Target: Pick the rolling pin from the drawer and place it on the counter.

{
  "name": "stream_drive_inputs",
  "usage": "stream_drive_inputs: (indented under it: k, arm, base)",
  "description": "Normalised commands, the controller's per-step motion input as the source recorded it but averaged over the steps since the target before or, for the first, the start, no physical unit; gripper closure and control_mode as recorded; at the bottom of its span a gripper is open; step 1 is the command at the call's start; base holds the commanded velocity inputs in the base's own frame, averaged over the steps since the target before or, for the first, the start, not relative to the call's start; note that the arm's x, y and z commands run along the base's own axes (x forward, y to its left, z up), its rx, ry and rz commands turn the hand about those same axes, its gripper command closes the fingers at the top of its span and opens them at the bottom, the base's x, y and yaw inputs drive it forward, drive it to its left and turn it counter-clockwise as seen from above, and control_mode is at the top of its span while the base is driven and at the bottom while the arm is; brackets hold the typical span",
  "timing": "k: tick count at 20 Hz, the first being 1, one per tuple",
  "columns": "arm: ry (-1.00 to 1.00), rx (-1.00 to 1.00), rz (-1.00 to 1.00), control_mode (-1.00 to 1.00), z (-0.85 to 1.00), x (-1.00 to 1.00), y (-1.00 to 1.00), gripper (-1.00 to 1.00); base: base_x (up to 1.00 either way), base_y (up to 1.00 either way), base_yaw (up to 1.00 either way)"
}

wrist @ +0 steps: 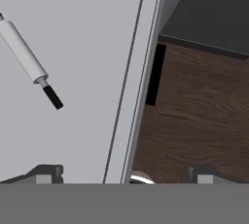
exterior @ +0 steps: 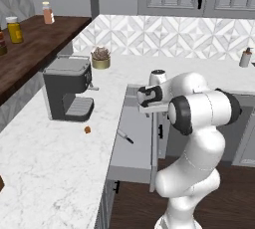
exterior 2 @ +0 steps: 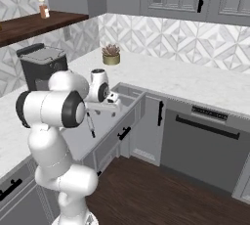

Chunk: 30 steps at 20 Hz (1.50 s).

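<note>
Rolling pin (wrist: 23, 50) lying flat on grey floor of open drawer (wrist: 87, 121), slanted, dark handle (wrist: 52, 97) at near end pointing toward drawer's front edge; far end cut off by frame edge in hand view. In left base view only a bit of pin (exterior: 124, 136) seen, close to counter-side wall of drawer (exterior: 134, 148). In right base view pin (exterior 2: 91, 125) seen just under forearm, partly hidden by arm. Nothing touching pin.

Drawer pulled well out from under counter (exterior: 55, 168), black bar handle (wrist: 154, 74) on its front, dark wood floor (wrist: 194, 121) beyond.

Jaws spread wide, holding nothing; one fingertip (wrist: 48, 173) over drawer floor, other fingertip (wrist: 204, 174) past drawer front, over wood floor. Gripper (wrist: 126, 177) above drawer front edge, pin well apart from it, up and to left in hand view. In base views hand (exterior: 149, 96) up over front edge of drawer, near counter level; in right base view gripper (exterior 2: 113, 99) also over drawer.

On counter: dark coffee machine (exterior: 67, 93), small brown bit (exterior: 87, 130) beside it, potted plant (exterior: 100, 57) in corner by tiled wall, bottle (exterior: 245, 57) far right. Brown wooden shelf (exterior: 30, 49) at left w/ yellow jar (exterior: 14, 29) and orange bottle (exterior: 48, 13). Grey cabinets (exterior 2: 195, 136) below counter.
</note>
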Motion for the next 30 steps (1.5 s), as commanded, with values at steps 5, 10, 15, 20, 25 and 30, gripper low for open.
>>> stream_drive_inputs:
  k: [5, 10, 15, 20, 25, 30]
  arm:
    - [0.1, 0.0, 0.0, -1.0, -0.42, 0.09, -0.11, -1.0]
    - [0.0, 0.0, 0.0, -1.0, -0.87, -0.12, -0.07, -1.0]
    - [0.0, 0.0, 0.0, -1.0, -0.69, 0.14, 0.01, -1.0]
    - [0.0, 0.0, -0.01, -1.0, -0.63, 0.07, -0.11, -1.0]
    - [0.0, 0.02, -0.08, -1.0, -0.35, 0.0, -0.84, -1.0]
    - [0.0, 0.13, -0.08, -1.0, -0.54, -0.09, -1.0, -1.0]
  base:
    - [0.0, 0.0, 0.0]
    - [0.0, 0.0, 0.0]
    - [0.0, 0.0, 0.0]
    - [0.0, 0.0, 0.0]
    - [0.0, 0.0, 0.0]
    - [0.0, 0.0, 0.0]
